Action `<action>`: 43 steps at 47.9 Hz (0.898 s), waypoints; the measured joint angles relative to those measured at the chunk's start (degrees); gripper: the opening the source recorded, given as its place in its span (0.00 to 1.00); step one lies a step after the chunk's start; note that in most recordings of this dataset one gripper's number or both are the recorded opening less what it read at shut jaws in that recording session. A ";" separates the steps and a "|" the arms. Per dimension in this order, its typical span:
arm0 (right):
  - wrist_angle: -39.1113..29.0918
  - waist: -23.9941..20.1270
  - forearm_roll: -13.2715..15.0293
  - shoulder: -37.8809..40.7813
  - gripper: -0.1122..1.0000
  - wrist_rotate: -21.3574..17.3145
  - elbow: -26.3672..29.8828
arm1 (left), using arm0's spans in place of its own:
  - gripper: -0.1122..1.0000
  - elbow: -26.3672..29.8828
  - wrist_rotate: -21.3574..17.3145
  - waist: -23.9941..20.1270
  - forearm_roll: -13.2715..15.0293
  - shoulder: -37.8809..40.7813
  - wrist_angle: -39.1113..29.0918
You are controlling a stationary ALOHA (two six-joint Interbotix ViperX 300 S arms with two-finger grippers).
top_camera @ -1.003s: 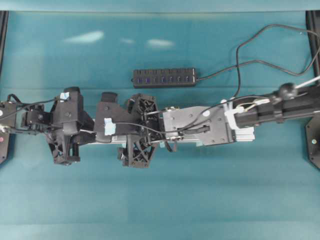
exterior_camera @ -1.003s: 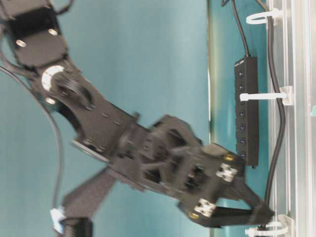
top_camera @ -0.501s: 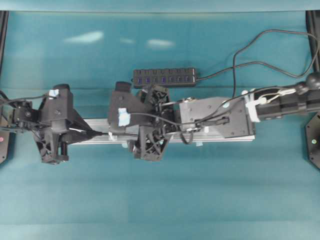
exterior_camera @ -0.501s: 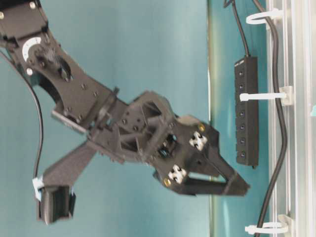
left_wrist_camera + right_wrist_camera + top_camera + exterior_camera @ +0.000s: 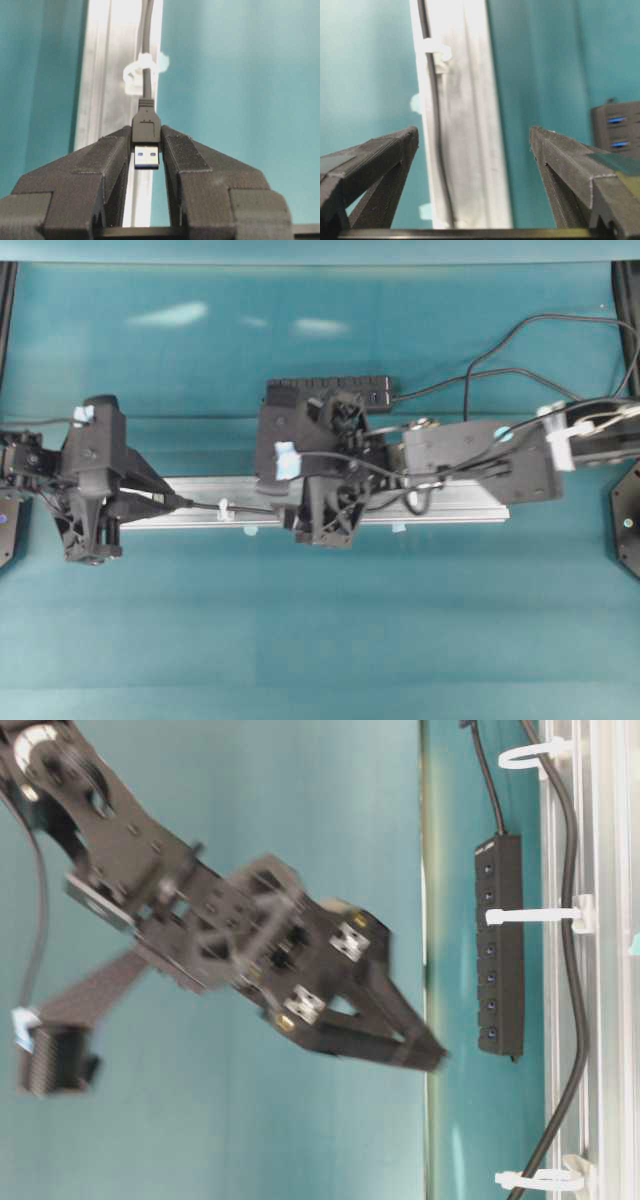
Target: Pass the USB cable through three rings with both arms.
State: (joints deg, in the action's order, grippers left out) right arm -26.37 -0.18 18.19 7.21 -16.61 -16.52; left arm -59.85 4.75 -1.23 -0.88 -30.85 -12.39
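Note:
My left gripper (image 5: 146, 145) is shut on the black plug (image 5: 146, 131) of the USB cable, metal tip pointing back between the fingers. In the overhead view it sits at the rail's left end (image 5: 165, 501). The USB cable (image 5: 574, 1000) runs along the silver rail through three white rings (image 5: 525, 756) (image 5: 530, 915) (image 5: 535, 1181); the nearest ring (image 5: 137, 75) is just beyond the plug. My right gripper (image 5: 474, 135) stands wide open with nothing in it. It hangs above and off the rail (image 5: 432, 1053).
A black multi-port hub (image 5: 375, 392) lies behind the rail (image 5: 470, 512), partly under my right arm (image 5: 480, 450); its cord loops to the back right. Light blue tape tabs (image 5: 415, 103) stick out along the rail's edge.
My right gripper has lifted away from the ring it was at and drawn back to the right. My left gripper has moved left with the plug, pulling the cable straighter.

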 measured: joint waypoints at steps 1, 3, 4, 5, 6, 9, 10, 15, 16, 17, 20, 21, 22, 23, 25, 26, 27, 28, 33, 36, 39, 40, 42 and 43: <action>0.09 0.00 0.09 -0.44 0.81 0.00 -0.09 | 0.33 0.09 0.00 -0.09 0.00 -0.09 -0.09; 0.18 0.00 0.26 -1.23 0.81 0.00 -0.53 | 0.33 0.18 0.00 -0.09 0.00 -0.44 -0.09; 0.18 0.00 0.35 -1.58 0.81 0.00 -0.70 | 0.32 0.18 0.00 -0.09 0.00 -0.62 -0.09; 0.18 0.00 0.35 -2.02 0.81 0.00 -0.97 | 0.33 0.26 0.00 0.00 0.09 -0.79 -0.18; 0.18 0.00 0.44 -2.55 0.81 0.00 -1.32 | 0.32 0.26 0.00 -0.09 0.00 -0.88 -0.18; 0.18 0.00 0.62 -3.69 0.81 0.00 -2.11 | 0.32 0.35 0.09 -0.09 0.00 -1.23 -0.18; 0.18 0.00 0.70 -4.13 0.81 0.00 -2.46 | 0.33 0.44 0.09 0.00 0.00 -1.32 -0.18; 0.18 0.00 0.88 -6.50 0.81 0.00 -4.31 | 0.33 0.62 0.00 -0.09 0.00 -1.49 -0.18; 0.18 0.00 0.88 -6.94 0.81 0.00 -4.57 | 0.32 0.62 0.00 -0.09 0.00 -1.49 -0.18; 0.18 0.00 0.88 -7.47 0.81 0.00 -5.01 | 0.33 0.70 0.00 0.00 0.00 -1.49 -0.18; 0.26 0.00 0.88 -8.96 0.80 0.00 -6.15 | 0.32 0.79 0.00 -0.09 0.00 -1.41 -0.09; 0.26 0.00 0.88 -9.49 0.80 0.00 -6.59 | 0.33 0.79 0.00 0.00 0.09 -1.49 -0.18; 0.26 0.00 0.88 -10.02 0.80 0.00 -7.03 | 0.32 0.88 0.00 0.00 0.00 -1.49 -0.18; 0.26 0.00 0.88 -10.55 0.80 0.00 -7.38 | 0.33 0.88 0.00 0.00 0.00 -1.49 -0.18; 0.26 0.00 0.97 -11.60 0.80 0.00 -8.17 | 0.32 0.97 0.00 0.00 0.00 -1.49 -0.18; 0.35 0.00 0.97 -12.04 0.80 0.00 -8.61 | 0.33 1.05 0.00 0.00 0.00 -1.49 -0.18; 0.35 -0.09 0.97 -12.57 0.80 -0.09 -8.96 | 0.32 1.05 0.00 0.00 0.00 -1.58 -0.18; 0.35 -0.09 0.88 -13.01 0.80 0.00 -9.32 | 0.32 1.14 0.00 0.00 0.09 -1.49 -0.18; 0.62 -0.44 0.88 -15.29 0.80 0.00 -11.34 | 0.32 1.49 0.00 -0.09 0.00 -1.58 -0.18; 1.32 -0.70 0.97 -16.87 0.80 0.00 -12.92 | 0.32 1.58 -0.18 0.00 0.00 -1.58 -0.18; 2.20 -0.97 0.97 -18.19 0.80 0.00 -14.15 | 0.33 1.85 -0.62 0.00 0.00 -1.76 -0.18; 2.64 -0.97 0.97 -18.63 0.80 0.00 -14.68 | 0.32 1.85 -0.88 0.00 0.00 -1.76 -0.18; 3.52 -1.05 0.97 -19.42 0.80 0.00 -15.56 | 0.33 1.93 -1.23 0.00 0.00 -1.85 -0.18; 4.04 -1.05 0.97 -19.86 0.80 0.00 -15.91 | 0.33 1.93 -1.49 -0.09 0.00 -1.93 -0.18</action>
State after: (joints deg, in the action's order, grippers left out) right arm -22.32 -1.23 19.16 -12.66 -16.61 -32.43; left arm -57.92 3.25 -1.32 -0.88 -32.78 -12.57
